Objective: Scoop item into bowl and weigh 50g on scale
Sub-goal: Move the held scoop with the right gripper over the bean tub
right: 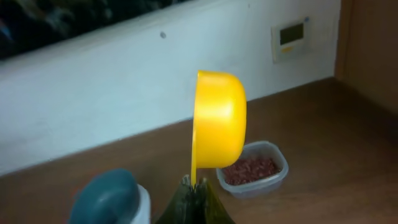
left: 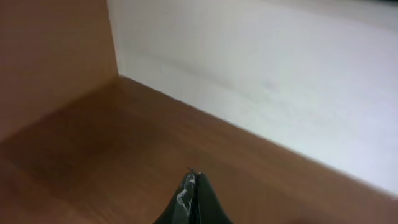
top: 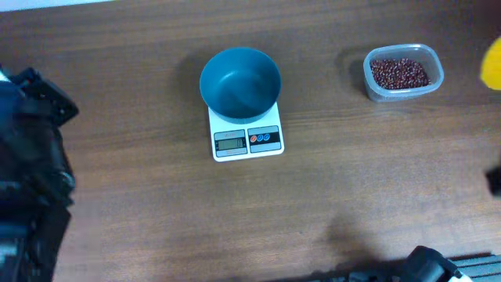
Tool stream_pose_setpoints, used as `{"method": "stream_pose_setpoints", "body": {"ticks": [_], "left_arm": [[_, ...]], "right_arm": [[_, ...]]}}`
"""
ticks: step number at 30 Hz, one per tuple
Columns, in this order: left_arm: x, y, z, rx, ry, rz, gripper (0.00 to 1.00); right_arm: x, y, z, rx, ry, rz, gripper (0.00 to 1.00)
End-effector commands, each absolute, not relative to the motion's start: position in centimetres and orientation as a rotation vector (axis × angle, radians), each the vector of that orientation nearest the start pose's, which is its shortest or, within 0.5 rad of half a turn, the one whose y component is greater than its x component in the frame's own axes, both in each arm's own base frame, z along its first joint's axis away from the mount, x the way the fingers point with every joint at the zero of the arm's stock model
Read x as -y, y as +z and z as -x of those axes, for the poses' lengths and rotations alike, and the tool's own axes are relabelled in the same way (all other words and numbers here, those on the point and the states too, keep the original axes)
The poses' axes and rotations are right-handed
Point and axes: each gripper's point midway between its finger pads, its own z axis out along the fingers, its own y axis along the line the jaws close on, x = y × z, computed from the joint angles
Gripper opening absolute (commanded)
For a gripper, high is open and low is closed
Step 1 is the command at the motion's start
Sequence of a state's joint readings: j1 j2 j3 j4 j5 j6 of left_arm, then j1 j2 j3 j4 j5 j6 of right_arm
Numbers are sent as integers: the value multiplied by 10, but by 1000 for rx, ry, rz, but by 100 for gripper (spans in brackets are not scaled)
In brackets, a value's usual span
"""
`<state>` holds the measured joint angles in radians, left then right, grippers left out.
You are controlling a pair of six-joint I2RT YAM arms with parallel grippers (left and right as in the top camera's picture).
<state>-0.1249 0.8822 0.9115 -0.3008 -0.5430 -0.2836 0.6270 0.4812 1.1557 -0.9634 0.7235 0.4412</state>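
Note:
The teal-blue bowl stands on the white scale at the table's middle and looks empty; both show at the lower left of the right wrist view. The red-brown beans lie in a clear plastic tub at the back right, also in the right wrist view. My right gripper is shut on the handle of a yellow scoop, held upright in the air; the scoop's edge shows at the overhead view's right edge. My left gripper is shut and empty above bare table.
The left arm fills the overhead view's left edge. Part of the right arm shows at the bottom right. A white wall with a small display panel stands behind the table.

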Motion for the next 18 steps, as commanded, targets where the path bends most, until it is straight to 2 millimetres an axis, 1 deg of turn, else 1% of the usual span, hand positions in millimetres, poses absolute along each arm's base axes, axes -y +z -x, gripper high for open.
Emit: {"method": "stream_pose_setpoints", "body": {"ticks": [1,2,3,4,6,7,9,10,12,14,16,18], "left_arm": [[-13,294,-348,-1918,93,108,0],[-11,286,-352,-1944,105,70,0],[-7,268,-358,-2003,106,26,0],[4,253,-361,-2056,65,-49,0],[22,233,-358,-2127,-20,-161,0],[32,222,-353,-2169,-54,-222,0],[43,212,-343,-2212,-55,-320,0],[51,208,-337,-2224,-51,-391,0],[65,205,-326,-2235,-60,-484,0],[86,209,-312,-2238,-98,-565,0],[101,215,-298,-2244,-127,-632,0],[113,223,-280,-2269,-166,-702,0]], "right_arm": [[-3,365,-212,-1839,-44,-320,4],[-9,363,-220,-1850,-54,-314,4],[-27,361,-245,-1857,-59,-311,4],[-37,362,-260,-1848,-52,-316,4],[-50,362,-277,-1843,-17,-316,4],[-55,359,-286,-1856,15,-313,4],[-57,352,-298,-1889,67,-309,4],[-54,346,-306,-1915,101,-313,4],[-47,338,-316,-1948,132,-332,4],[-37,324,-327,-2001,190,-354,4],[-30,315,-338,-2029,232,-374,4],[-24,308,-348,-2045,214,-367,4]]}}
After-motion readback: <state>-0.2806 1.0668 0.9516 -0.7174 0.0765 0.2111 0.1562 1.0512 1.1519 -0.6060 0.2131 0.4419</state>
